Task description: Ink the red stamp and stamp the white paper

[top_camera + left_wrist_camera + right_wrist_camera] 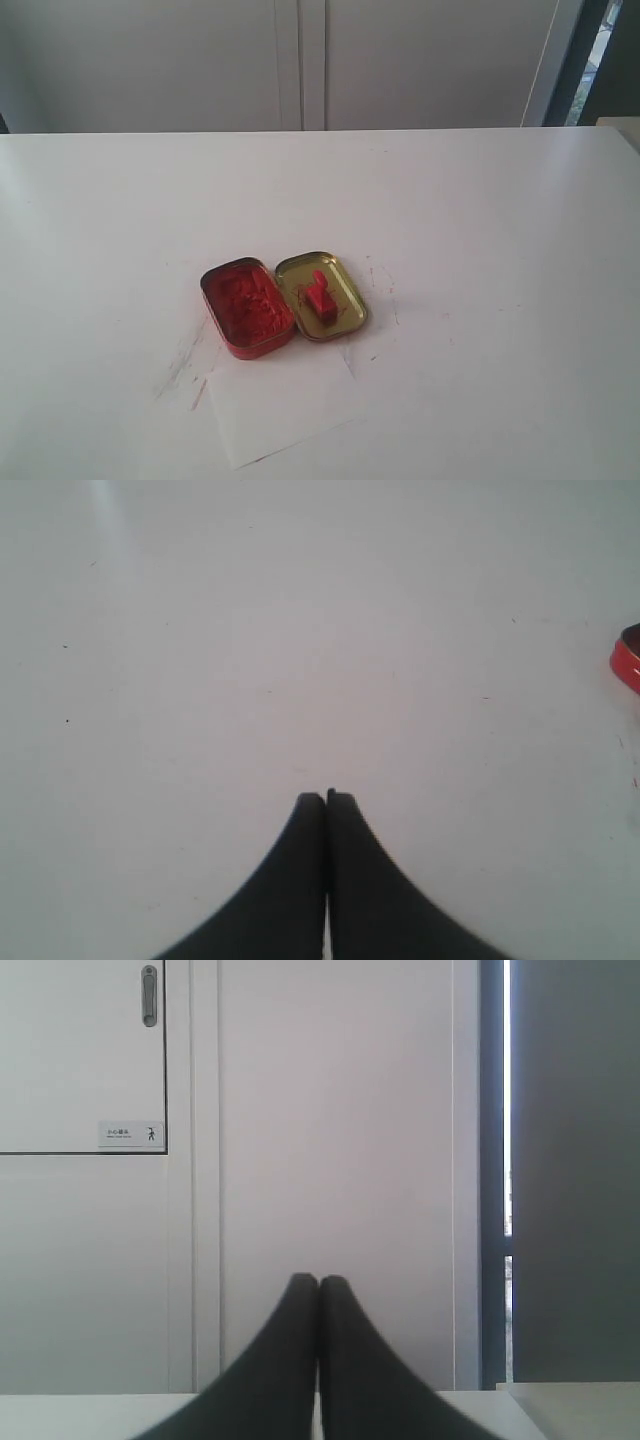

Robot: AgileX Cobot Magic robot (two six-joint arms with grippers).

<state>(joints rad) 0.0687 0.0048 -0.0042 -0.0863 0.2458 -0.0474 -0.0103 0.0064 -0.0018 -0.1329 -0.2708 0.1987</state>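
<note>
Two sets of fingers together: left gripper [326, 798], right gripper [319, 1280]; stamp [320, 296] sits in lid [350, 300] beside ink tin [245, 348], paper [285, 405] just beside tin.

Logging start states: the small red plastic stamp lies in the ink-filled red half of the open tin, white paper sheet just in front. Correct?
No. The small red plastic stamp lies in the gold lid half, not the ink-filled red half beside it, as the exterior view shows. The white paper sheet does lie just in front.
</note>
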